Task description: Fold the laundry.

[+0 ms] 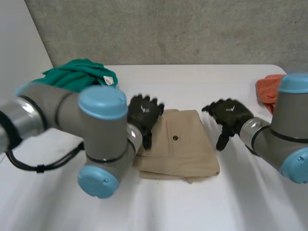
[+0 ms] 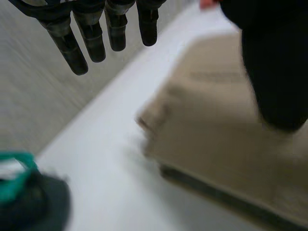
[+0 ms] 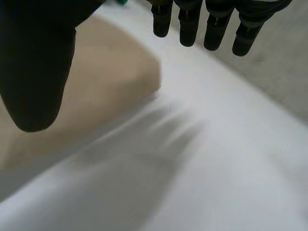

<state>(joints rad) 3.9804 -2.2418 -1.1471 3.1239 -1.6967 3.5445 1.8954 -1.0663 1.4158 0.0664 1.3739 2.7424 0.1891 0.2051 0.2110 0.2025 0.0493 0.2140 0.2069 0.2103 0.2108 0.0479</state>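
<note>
L arm is seen closest, elbow across the near worktop. Tan garment is laid mid-worktop, folded into a compact rectangle. Layers are stacked, edges fairly square, a dark dot (button?) on top, slight bulge at the near edge. That piece is judged done or nearly.

Left robot hand is held at its left edge, fingers straight, nothing gripped; contact w/ cloth can't be told. Right robot hand is held just beside the right edge over bare worktop, fingers straight, nothing held.

Green garment far left and orange garment far right are left bunched, not yet folded. Est. approx one of three done.
</note>
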